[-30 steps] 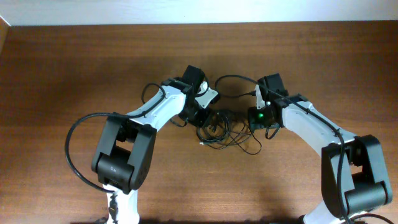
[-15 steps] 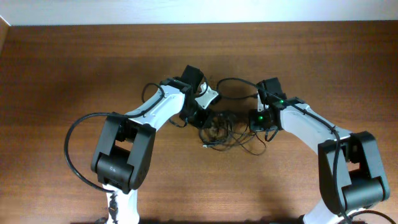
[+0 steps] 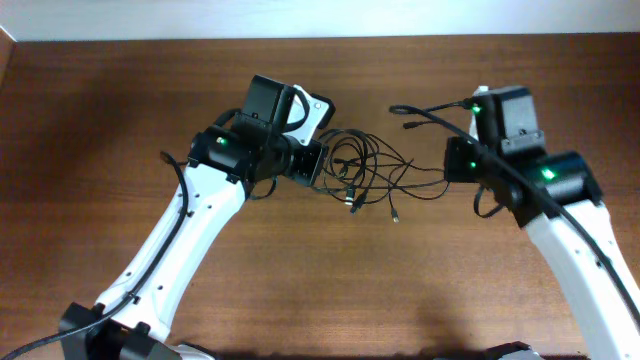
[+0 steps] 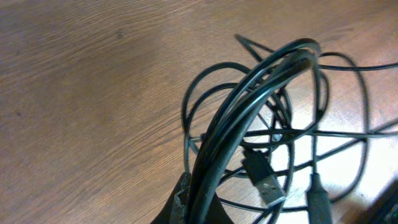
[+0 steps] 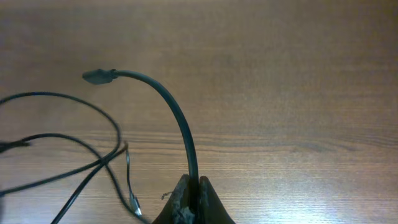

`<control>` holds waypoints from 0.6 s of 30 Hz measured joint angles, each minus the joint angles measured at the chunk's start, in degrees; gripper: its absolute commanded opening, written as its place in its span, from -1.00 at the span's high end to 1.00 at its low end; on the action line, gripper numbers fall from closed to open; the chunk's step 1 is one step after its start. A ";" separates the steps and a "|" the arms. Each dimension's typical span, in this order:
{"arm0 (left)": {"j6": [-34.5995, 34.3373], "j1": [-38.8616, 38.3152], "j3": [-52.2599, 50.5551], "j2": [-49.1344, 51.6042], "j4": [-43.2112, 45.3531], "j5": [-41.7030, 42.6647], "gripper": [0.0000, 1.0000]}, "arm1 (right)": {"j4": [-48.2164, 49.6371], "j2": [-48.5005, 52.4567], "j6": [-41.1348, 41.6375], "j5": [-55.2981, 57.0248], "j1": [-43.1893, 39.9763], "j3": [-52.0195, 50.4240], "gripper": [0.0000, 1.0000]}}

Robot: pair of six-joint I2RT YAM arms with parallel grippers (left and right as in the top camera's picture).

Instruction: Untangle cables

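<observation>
As seen from overhead, the brown wooden worktop [image 3: 100,120] fills the frame. The left arm [image 3: 185,235] comes in from the lower left and the right arm [image 3: 585,235] from the lower right, both reaching toward upper centre.

The left claw [image 3: 318,163] is just left of centre, clamped tight on a bundle of several strands. The right claw [image 3: 455,160] is right of centre, pinched on a single strand.

The cables [image 3: 372,172] span the gap between the claws in the upper middle as thin black crossing loops, some strands running sideways. Can't tell if the loops touch the worktop.

Left wrist view: the bundle arches from the bottom edge to the upper right, with a silver-tipped USB plug [image 4: 264,182] at lower centre-right.

Right wrist view: the held strand curves up and left to a small dark plug end [image 5: 98,76]. More thin strands are at lower left.
</observation>
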 measured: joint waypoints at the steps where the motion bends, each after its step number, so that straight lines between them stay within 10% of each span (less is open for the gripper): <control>1: -0.94 0.00 0.00 0.00 -0.11 -0.96 1.00 | -0.63 -1.51 0.02 -0.17 0.00 0.00 0.92; 18: -11.02 0.02 0.00 0.00 -2.12 -10.93 1.00 | -18.45 0.83 12.39 -12.63 0.00 -0.74 0.92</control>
